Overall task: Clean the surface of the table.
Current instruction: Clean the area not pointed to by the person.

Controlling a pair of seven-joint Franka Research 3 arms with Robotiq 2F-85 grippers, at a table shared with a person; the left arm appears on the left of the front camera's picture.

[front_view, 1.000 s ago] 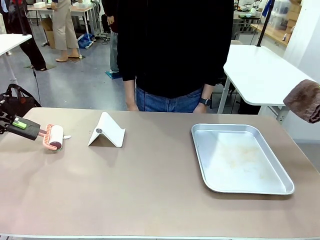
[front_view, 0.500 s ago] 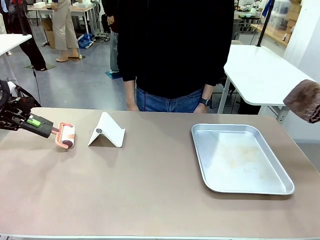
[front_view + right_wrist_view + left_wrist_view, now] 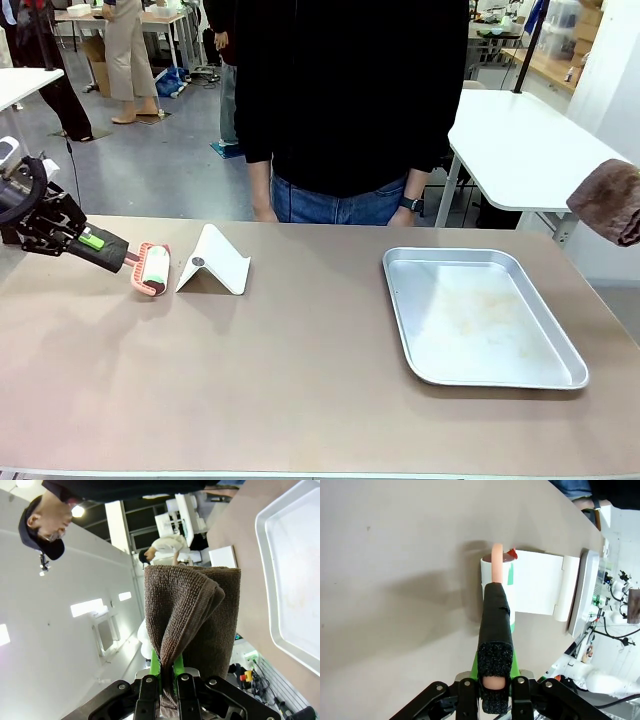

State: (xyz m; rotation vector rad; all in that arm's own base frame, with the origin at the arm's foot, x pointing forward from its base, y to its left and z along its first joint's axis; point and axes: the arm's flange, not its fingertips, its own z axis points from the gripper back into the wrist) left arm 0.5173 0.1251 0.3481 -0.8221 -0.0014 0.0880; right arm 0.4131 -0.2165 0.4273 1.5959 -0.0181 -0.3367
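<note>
The table (image 3: pixel 300 390) has a wide beige-brown top. At its far left, my left gripper (image 3: pixel 62 230) is shut on the black foam handle of a lint roller (image 3: pixel 153 268). The pink-ended white drum lies low on the table top, close beside a white folded stand (image 3: pixel 213 262). The left wrist view shows my fingers (image 3: pixel 468 700) clamped on the handle (image 3: pixel 495 630), with the drum (image 3: pixel 497 572) just short of the stand (image 3: pixel 540 587). My right gripper (image 3: pixel 167 677) is shut on a folded brown towel (image 3: pixel 192 615), which hangs in the air off the table's right end (image 3: pixel 610 200).
A shiny metal tray (image 3: pixel 480 318) lies on the right half of the table. A person in black stands at the far edge (image 3: pixel 350 100), hands down by the table. A white-topped table (image 3: pixel 520 150) stands behind at right.
My left gripper has carried the lint roller to the right along the table top, from the left edge up to the white stand. The towel and right arm have stayed put.
</note>
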